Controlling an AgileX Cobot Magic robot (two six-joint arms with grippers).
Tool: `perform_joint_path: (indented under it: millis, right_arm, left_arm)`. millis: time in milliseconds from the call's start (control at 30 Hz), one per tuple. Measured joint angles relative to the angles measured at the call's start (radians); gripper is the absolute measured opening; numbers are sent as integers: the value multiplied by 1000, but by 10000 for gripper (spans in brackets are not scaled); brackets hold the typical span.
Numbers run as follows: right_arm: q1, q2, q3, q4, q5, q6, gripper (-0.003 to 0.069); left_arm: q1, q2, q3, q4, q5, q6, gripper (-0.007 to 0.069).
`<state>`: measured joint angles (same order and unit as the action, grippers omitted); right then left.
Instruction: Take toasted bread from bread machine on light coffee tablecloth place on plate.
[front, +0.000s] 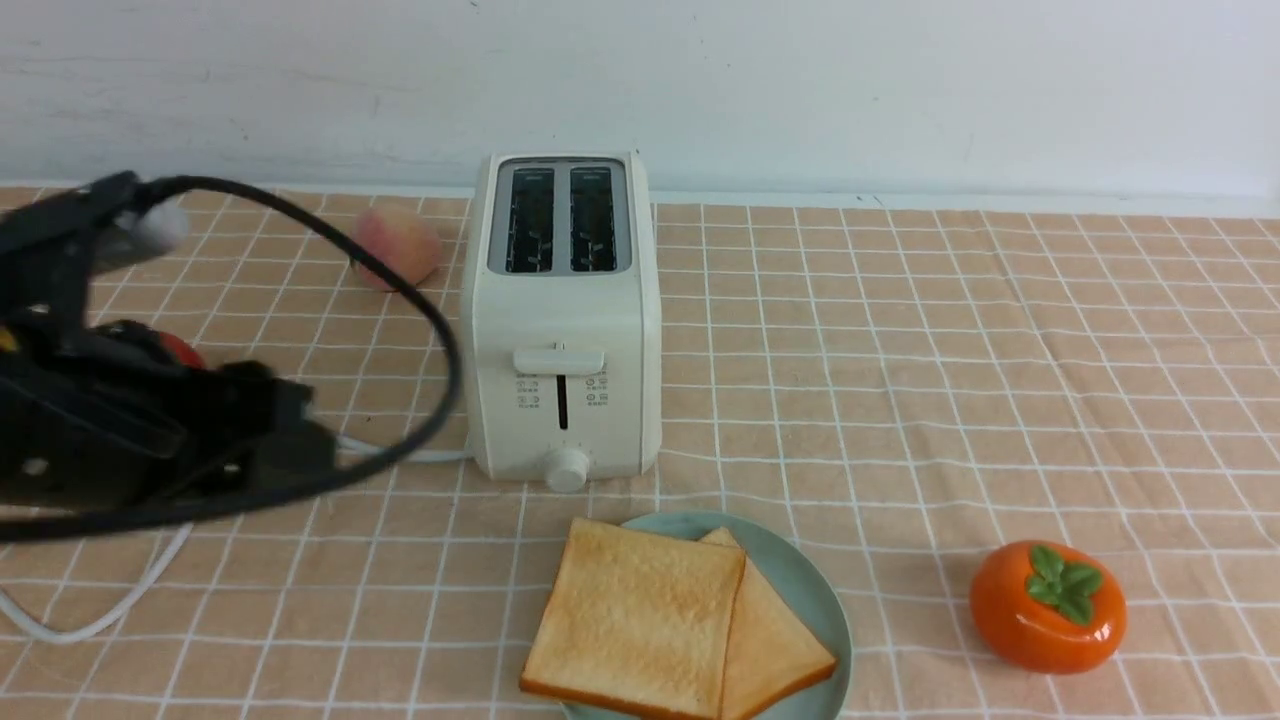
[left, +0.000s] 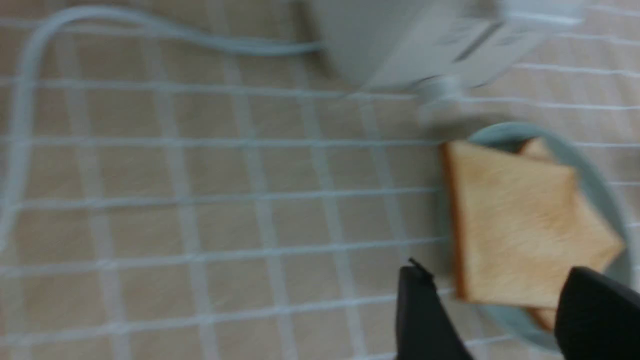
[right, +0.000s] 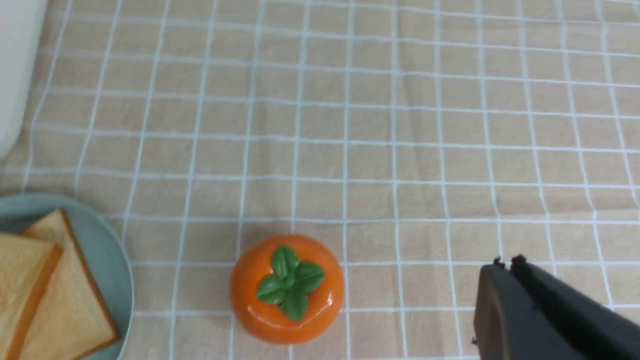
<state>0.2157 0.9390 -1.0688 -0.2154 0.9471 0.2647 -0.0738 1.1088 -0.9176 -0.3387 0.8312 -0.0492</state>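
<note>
The cream-white bread machine stands on the tan grid tablecloth, and both its slots look empty. Two slices of toasted bread, one overlapping the other, lie on the mint-blue plate in front of it. My left arm is at the far left, beside the bread machine. In the blurred left wrist view my left gripper is open and empty, well to the left of the toast and plate. My right gripper is shut and empty over bare cloth; it is out of the front view.
An orange persimmon figure sits right of the plate, also in the right wrist view. A peach lies behind the bread machine's left side. The white cord runs across the cloth on the left. A white wall stands behind.
</note>
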Motion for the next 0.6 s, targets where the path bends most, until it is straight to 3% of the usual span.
perform_joint_path:
  millis: [100,200,367,600]
  right_arm:
    - [-23,-166,194,40,-194,8,-20]
    - [-26,-364,433,87,-437,20,-20]
    - [-27,-583,805,92,-715,37,-20]
    - [-30,-796,1036,62,-804,41,-18]
  left_arm:
    - [31,-43,-40,177,119,-142,143]
    - [15,-108,-32,179,128,-166,-1]
    - [-48,-248,48,128,123,-128,-14]
    - [-60,-620,278,119,131,-122,-14]
